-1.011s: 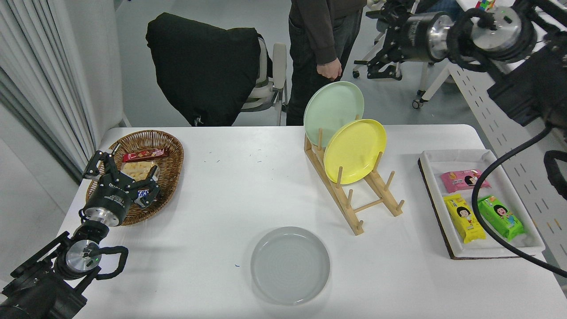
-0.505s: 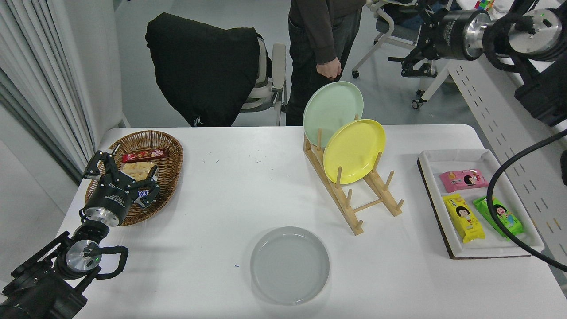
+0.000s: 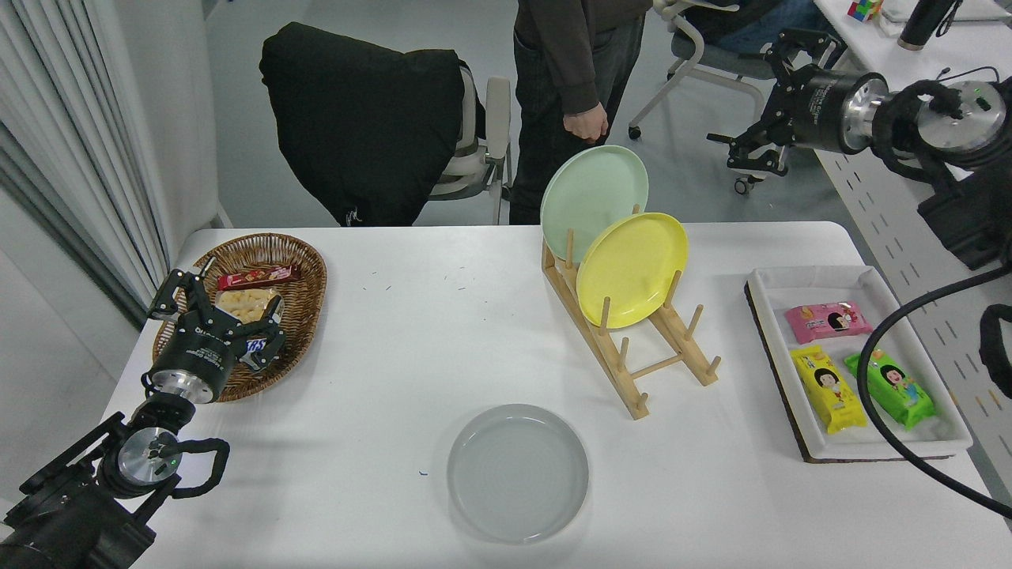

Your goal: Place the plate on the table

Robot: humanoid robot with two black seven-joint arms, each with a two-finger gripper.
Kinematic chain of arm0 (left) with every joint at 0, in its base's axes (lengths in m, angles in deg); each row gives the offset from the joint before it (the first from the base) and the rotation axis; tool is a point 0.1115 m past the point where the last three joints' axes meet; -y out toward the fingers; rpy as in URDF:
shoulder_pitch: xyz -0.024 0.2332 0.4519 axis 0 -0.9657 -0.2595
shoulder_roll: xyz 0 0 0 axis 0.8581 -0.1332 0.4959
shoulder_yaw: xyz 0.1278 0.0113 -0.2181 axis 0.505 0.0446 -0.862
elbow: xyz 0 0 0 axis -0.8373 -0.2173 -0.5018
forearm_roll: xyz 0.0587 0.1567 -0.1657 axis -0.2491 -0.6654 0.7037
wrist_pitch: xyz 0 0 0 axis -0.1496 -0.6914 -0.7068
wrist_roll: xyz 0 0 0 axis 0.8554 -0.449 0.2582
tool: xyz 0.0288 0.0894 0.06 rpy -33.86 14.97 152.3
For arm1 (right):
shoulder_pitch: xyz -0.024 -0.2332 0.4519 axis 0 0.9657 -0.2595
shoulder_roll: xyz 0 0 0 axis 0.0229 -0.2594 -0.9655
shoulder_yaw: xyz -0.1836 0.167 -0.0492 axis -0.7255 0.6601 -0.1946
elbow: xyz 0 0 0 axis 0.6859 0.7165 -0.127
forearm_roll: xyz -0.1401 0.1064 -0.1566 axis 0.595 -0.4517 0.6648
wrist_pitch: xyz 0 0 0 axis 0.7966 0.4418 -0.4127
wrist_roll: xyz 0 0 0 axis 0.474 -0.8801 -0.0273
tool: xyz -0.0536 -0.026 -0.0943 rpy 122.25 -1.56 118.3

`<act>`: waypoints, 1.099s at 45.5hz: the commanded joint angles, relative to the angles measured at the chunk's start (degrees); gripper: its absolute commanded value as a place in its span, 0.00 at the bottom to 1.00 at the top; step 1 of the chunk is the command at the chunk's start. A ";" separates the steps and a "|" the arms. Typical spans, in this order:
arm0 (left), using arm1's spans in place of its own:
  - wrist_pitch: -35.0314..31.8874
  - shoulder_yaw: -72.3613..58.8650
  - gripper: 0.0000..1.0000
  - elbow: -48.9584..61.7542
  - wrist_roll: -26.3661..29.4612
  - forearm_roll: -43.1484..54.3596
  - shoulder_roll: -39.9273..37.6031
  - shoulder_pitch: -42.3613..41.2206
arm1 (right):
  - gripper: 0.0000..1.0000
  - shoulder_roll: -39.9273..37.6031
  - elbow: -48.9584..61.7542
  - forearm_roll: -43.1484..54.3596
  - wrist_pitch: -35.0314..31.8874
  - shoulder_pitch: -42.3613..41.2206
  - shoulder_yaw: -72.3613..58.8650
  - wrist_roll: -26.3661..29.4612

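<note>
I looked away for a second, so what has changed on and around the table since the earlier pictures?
Only the right gripper moved: it swung rightward, off beyond the table's far right corner, holding nothing. The gray plate stays flat on the table, and the left gripper stays parked over the basket.

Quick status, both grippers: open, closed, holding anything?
Left gripper: open, empty, above the brown wicker basket.
Right gripper: open, empty, raised beyond the white table's far right corner.
</note>
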 commanded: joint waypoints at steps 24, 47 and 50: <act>-0.05 0.01 0.98 0.02 0.00 0.01 0.00 0.00 | 0.99 -4.59 -17.30 -0.75 0.79 23.17 4.36 -18.38; -0.05 -0.08 0.98 0.02 0.00 0.01 0.00 0.00 | 0.99 -4.33 -26.21 -0.14 0.53 39.87 19.83 -19.96; -0.05 0.01 0.98 0.02 0.00 0.01 0.00 0.00 | 0.99 -4.16 -26.12 -0.14 0.09 41.63 20.80 -23.55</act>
